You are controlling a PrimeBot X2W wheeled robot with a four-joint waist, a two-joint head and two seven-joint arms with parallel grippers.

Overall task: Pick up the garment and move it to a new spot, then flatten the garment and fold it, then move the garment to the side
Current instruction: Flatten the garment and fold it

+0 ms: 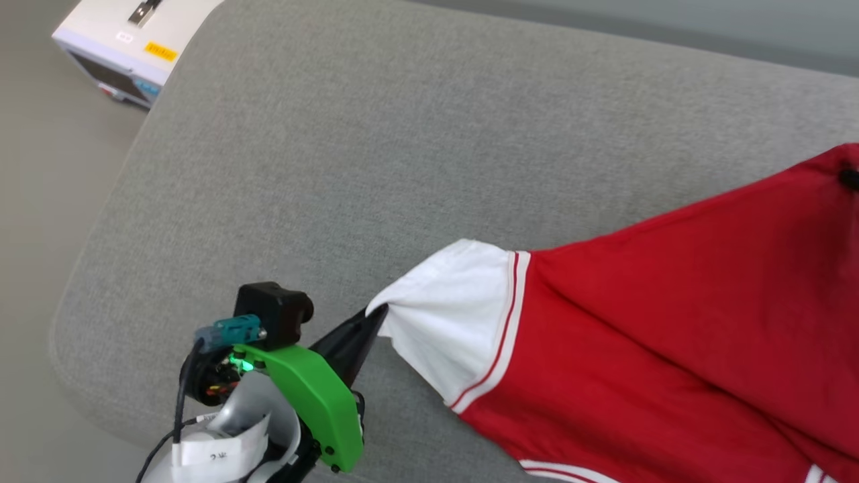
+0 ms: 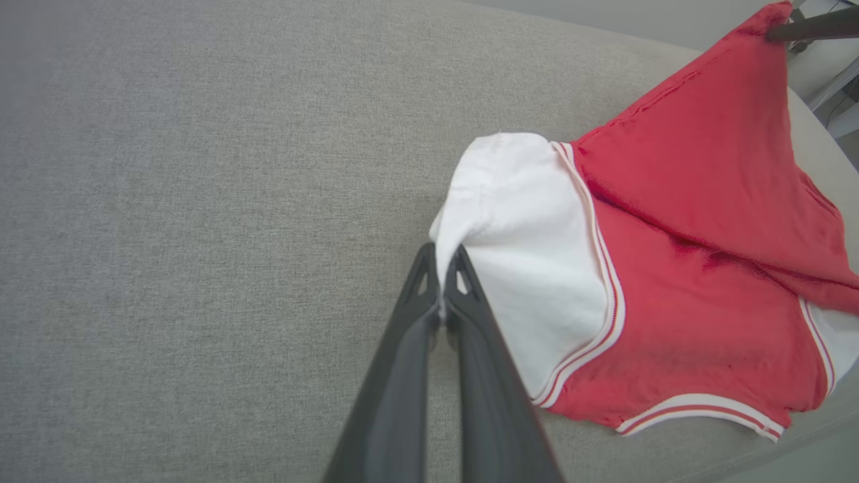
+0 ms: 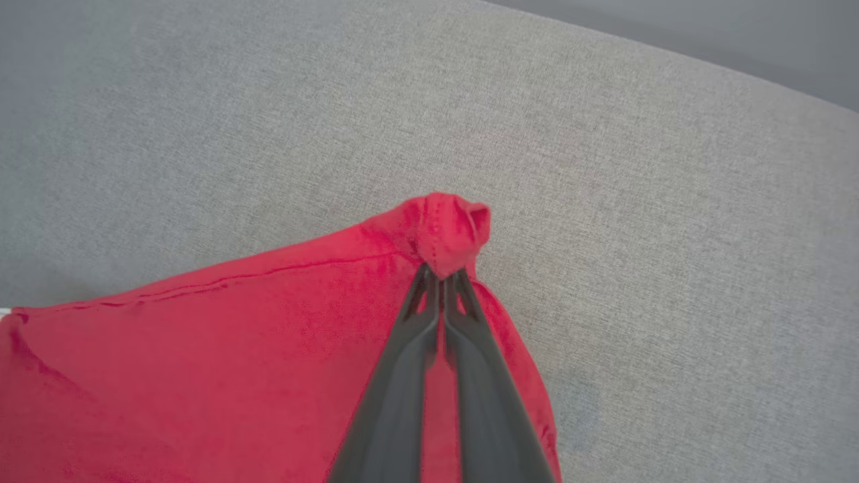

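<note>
Left claw (image 2: 441, 258) pinched shut on white sleeve (image 2: 530, 268), frame centre. Right claw (image 3: 443, 275) clamped on red corner. Shirt (image 1: 671, 322) stretched between them, lower right of head view, over grey cushion (image 1: 402, 134). Grasp apparently done. Flattening, folding, moving aside remain.

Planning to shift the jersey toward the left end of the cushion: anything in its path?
Nothing visible. The grey cushion left of the jersey is bare; the white device sits off it. The left pincer and right pincer grip the jersey.
</note>
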